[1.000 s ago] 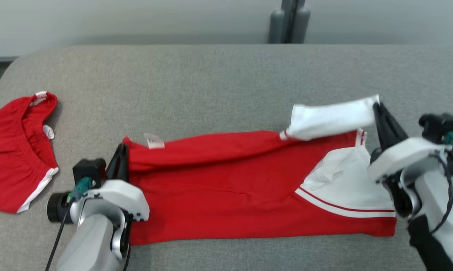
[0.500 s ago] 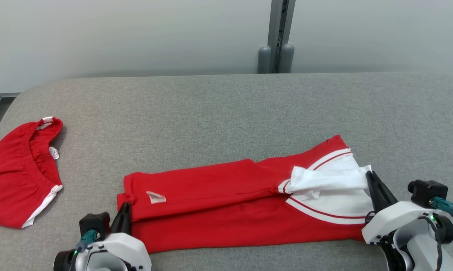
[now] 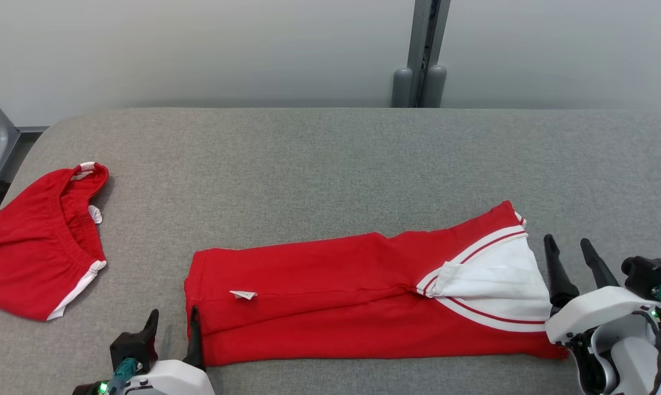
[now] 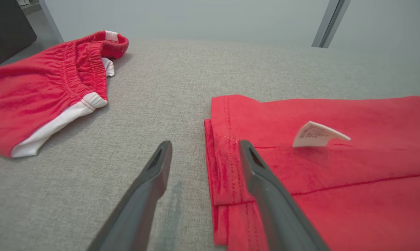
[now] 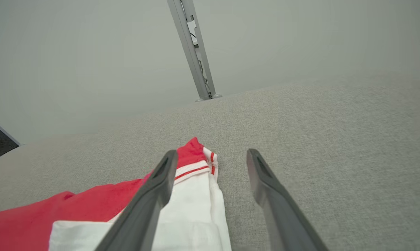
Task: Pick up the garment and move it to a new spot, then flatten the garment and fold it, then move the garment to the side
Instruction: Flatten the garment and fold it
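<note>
Since half a second ago both grippers have let go: the fingers that pinched the cloth now stand spread, and the white flap the right one held up lies flat. Bottom left of the head view, the left gripper (image 3: pixel 174 312) is wide open and empty. In its wrist view one dark tapered finger is over the double-stitched hem and the other over bare weave; contact cannot be judged. At lower right the right gripper (image 3: pixel 566 240) is equally wide and empty, just beside the white end. The garment (image 3: pixel 336 296) lies lower centre as a long folded band of soft red knit. It has a triangular white panel (image 3: pixel 500 285) edged with red and white stripes, and a small care label (image 3: pixel 243 295) standing up from its left part. The padded surface (image 3: pixel 308 164) beneath is grey coarse-woven fabric with rounded corners. At mid left, well apart, lies a second red piece (image 3: pixel 34 258), gathered at an elastic band and trimmed in white. Top of frame: a grey metal post (image 3: pixel 426 55) against a plain pale wall (image 3: pixel 199 49).
</note>
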